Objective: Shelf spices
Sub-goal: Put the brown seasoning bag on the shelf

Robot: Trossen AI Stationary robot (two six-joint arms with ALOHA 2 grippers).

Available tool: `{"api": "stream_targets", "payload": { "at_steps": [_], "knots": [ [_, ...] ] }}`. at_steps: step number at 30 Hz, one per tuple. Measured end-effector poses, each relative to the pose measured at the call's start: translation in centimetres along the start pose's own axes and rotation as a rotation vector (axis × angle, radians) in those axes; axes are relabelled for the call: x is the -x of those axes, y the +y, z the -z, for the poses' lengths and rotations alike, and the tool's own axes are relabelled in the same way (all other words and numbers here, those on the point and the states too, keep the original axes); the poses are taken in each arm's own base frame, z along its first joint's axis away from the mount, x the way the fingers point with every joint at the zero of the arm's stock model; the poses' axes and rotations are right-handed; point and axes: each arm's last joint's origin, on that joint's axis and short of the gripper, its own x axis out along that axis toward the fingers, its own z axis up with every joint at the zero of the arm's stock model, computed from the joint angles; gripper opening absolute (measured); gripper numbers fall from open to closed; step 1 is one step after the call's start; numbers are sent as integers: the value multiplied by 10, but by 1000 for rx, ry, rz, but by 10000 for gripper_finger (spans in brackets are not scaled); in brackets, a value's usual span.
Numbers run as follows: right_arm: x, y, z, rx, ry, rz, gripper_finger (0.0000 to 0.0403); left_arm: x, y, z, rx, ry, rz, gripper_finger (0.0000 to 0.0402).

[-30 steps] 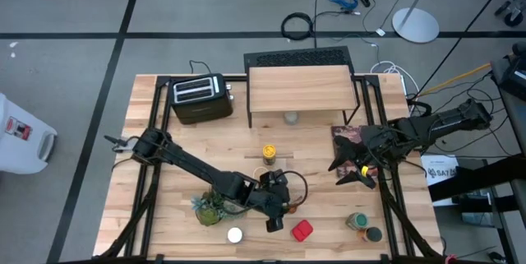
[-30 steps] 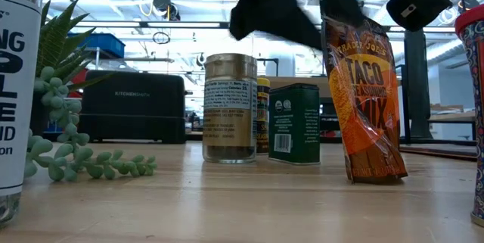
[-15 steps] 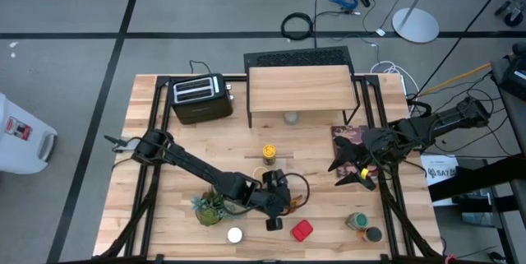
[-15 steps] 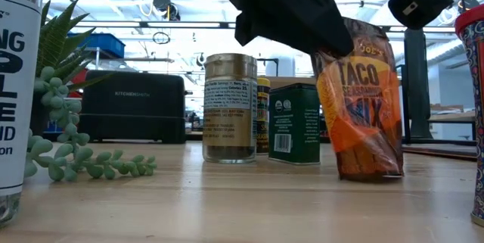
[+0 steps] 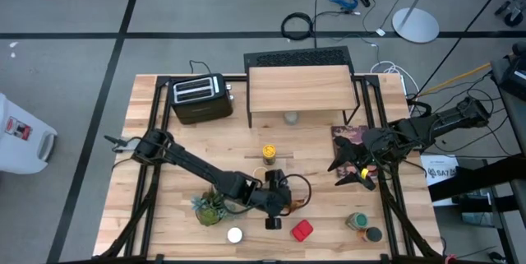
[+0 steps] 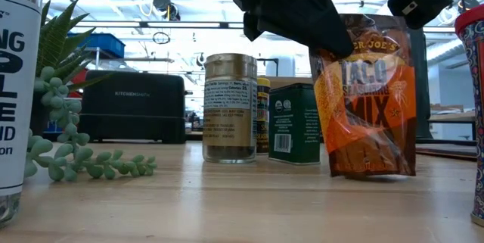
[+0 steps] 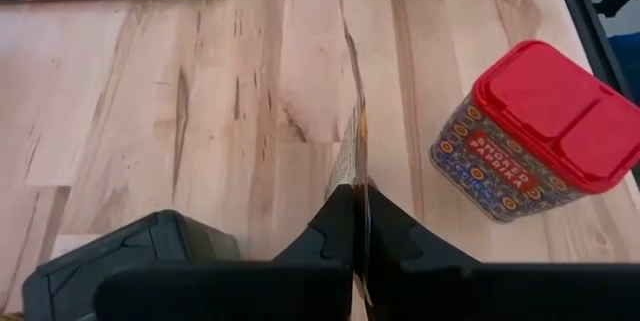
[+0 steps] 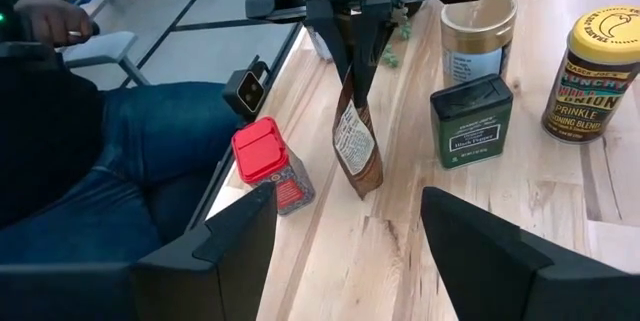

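Pinching taco seasoning packet (image 6: 370,99) upright, left hand (image 8: 357,36), red tin (image 7: 535,131) beside, right hand (image 5: 352,171) spread, idle

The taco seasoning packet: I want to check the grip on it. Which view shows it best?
Low view: the taco seasoning packet faces the camera, its top pinched by the shut left gripper. Right wrist view shows its back; left wrist view only its edge; high view shows only a bit of it.

1. Packet (image 6: 368,99): orange, brown base, pale lettering.
2. Square tin (image 6: 294,123): dark green, white label.
3. Red-lidded tin (image 7: 535,131): multicoloured patterned sides.
4. Jar (image 6: 230,107): tan lid, white label.
5. Plant (image 6: 64,114): pale green.
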Motion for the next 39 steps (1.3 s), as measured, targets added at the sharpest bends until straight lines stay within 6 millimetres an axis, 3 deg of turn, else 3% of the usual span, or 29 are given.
{"api": "stream_targets", "payload": {
  "at_steps": [9, 23, 27, 34, 39],
  "knots": [
    [-7, 1, 3, -5, -5, 38, 235, -1, 4, -1, -3, -4, -7, 1],
    [-62, 7, 25, 0, -13, -46, 235, -2, 9, -4, 1, -22, -35, 0],
    [-81, 9, 29, 12, -7, -7, 235, -3, 12, -8, -6, -51, -38, 0],
    [-101, -3, 43, -60, 50, 213, 235, -3, 14, -8, -9, -49, -42, 0],
    [-116, -2, 45, -67, 33, 185, 235, -3, 14, -9, -22, -60, -42, 0]
  ]
}}
